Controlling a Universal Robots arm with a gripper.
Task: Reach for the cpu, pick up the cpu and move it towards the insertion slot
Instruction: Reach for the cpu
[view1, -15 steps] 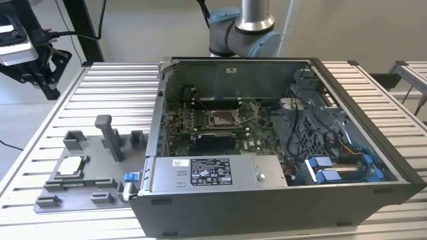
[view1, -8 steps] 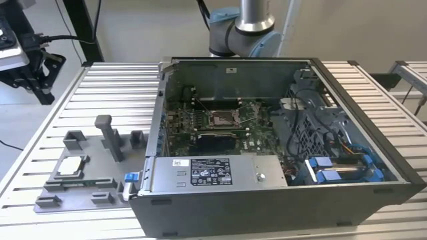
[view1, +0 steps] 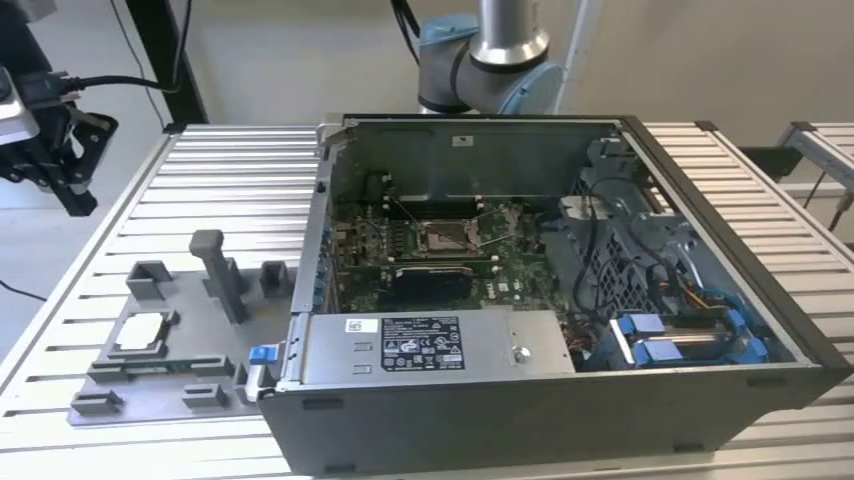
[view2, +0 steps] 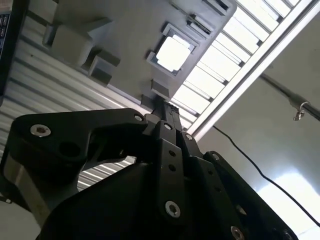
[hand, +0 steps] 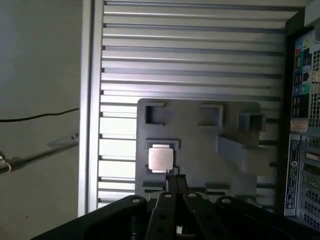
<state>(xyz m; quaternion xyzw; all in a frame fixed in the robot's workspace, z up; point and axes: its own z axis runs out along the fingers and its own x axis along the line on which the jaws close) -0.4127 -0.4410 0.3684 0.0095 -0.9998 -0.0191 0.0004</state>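
You'll find nothing legible here. The label (view1: 422, 345) on the power supply (view1: 534, 345) carries print too small to read; likewise the stickers (hand: 303, 70) on the computer case (hand: 294, 30). The cpu (hand: 161, 159) lid gives you no readable marking.

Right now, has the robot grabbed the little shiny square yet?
Not yet. Nothing looks done: the cpu lies in its pocket on the grey fixture plate. In hand: the gripper hangs clear of it, shut and empty. Left: grabbing it and carrying it to the insertion slot.
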